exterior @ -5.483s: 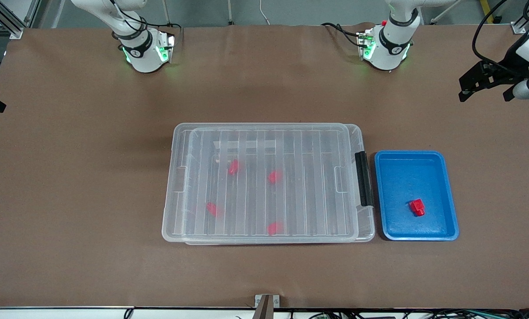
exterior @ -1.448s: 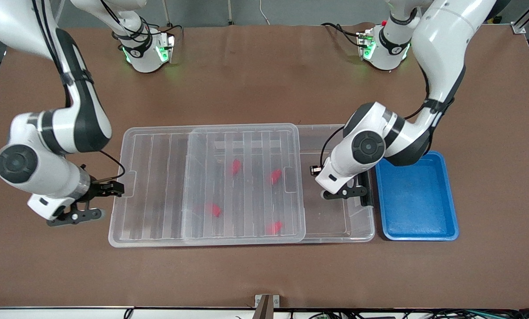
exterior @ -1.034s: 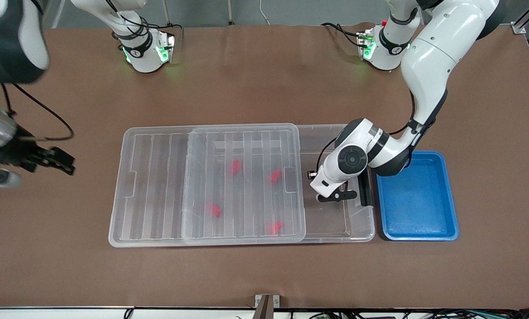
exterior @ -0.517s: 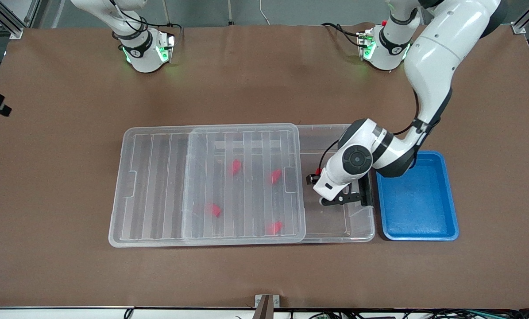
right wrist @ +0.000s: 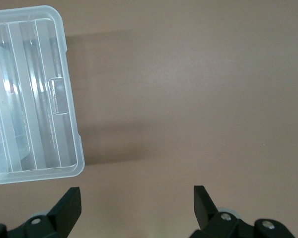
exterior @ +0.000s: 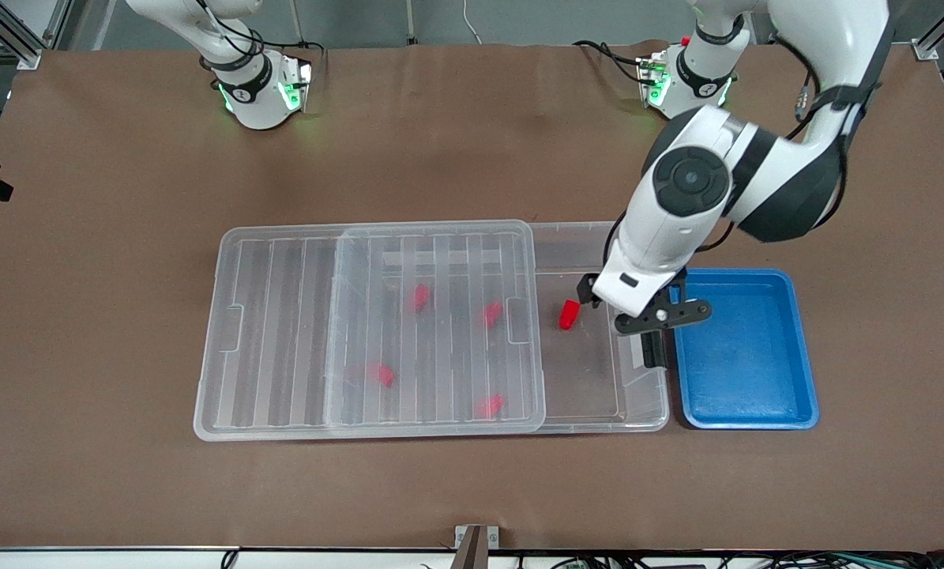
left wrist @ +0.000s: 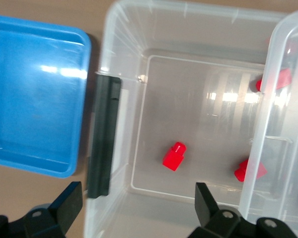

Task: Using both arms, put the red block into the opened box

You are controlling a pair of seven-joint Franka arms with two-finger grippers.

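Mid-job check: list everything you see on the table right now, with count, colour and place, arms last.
red block: one, red, lying free in the box's uncovered end.
other red blocks: four, red, in the box under the lid.
box: one, clear, mid-table.
lid: one, clear ribbed, slid toward the right arm's end.
blue tray: one, blue, beside the box's black clip handle.
left gripper: open, above the box's handle end.
right gripper: open, over bare table beside the lid.

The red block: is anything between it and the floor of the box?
Nothing visible. The red block already lies on the bare floor of the box, in the part that the slid lid leaves uncovered. The left tool is open above it.
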